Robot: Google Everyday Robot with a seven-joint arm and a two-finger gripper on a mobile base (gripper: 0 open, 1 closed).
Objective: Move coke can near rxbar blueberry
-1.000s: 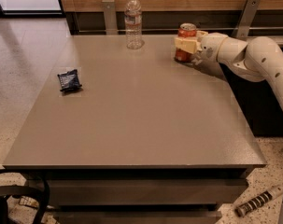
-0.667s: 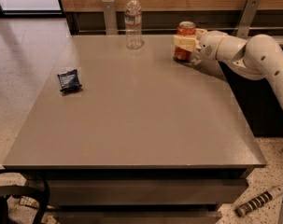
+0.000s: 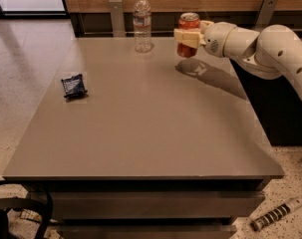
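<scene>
Camera view, single frame.

- Counter [image 3: 155, 133]: grey, matte, flat top, seen from its front edge.
- End effector [image 3: 187, 37]: at the far right of the counter, reaching in from the right on the white arm [image 3: 270, 46]. It is clenched around the coke can [image 3: 186, 51]. One cream finger [image 3: 184, 37] crosses the front of the can at mid-height.
- Coke can: upright in the grasp and held clear of the counter surface, with its shadow [image 3: 195, 68] on the top below and slightly in front of it. The body is red and the rim is silver. The finger covers the middle of the can, and no lettering can be read on the exposed parts.
- Rxbar blueberry [image 3: 74, 85]: lies flat near the left edge of the counter, well apart from the can. The wrapper is dark blue and crinkled. It has pale marks on its face, but these are not legible.
- Water bottle [image 3: 142, 24]: clear plastic with a white cap, standing upright at the back edge of the counter. It is left of the can, near it but not touching. I can't make out any label text.
- Floor, lower right: a striped black-and-pale cylinder [image 3: 272, 215] lies by the counter base.
</scene>
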